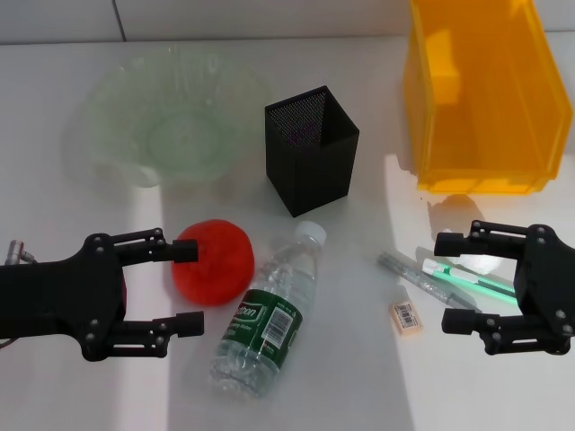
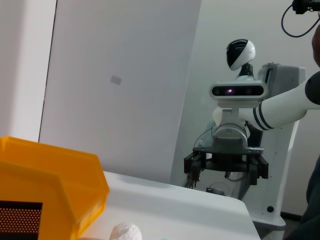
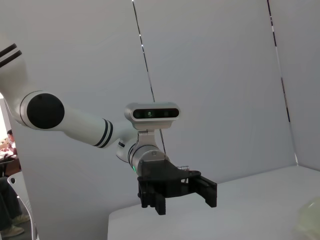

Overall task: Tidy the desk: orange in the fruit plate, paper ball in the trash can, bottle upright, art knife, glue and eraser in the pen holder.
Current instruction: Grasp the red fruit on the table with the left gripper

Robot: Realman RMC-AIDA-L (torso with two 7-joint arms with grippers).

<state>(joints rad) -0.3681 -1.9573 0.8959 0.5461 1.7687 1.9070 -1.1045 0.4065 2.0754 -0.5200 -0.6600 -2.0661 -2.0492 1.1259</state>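
A white desk (a brighter band of light crosses it) stands before pale grey wall panels.

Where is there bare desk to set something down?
Bare desk lies between the pen holder and yellow bin. It is crowded between the orange and bottle, and around the eraser and pens.

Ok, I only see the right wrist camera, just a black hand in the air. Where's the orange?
Observer: The orange lies on the desk, just in front of the open left hand.
Operator: Is the bottle standing up?
Observer: No, the bottle lies on its side beside the orange.
Operator: And the paper ball?
Observer: The paper ball sits near the yellow bin, by the open right hand.
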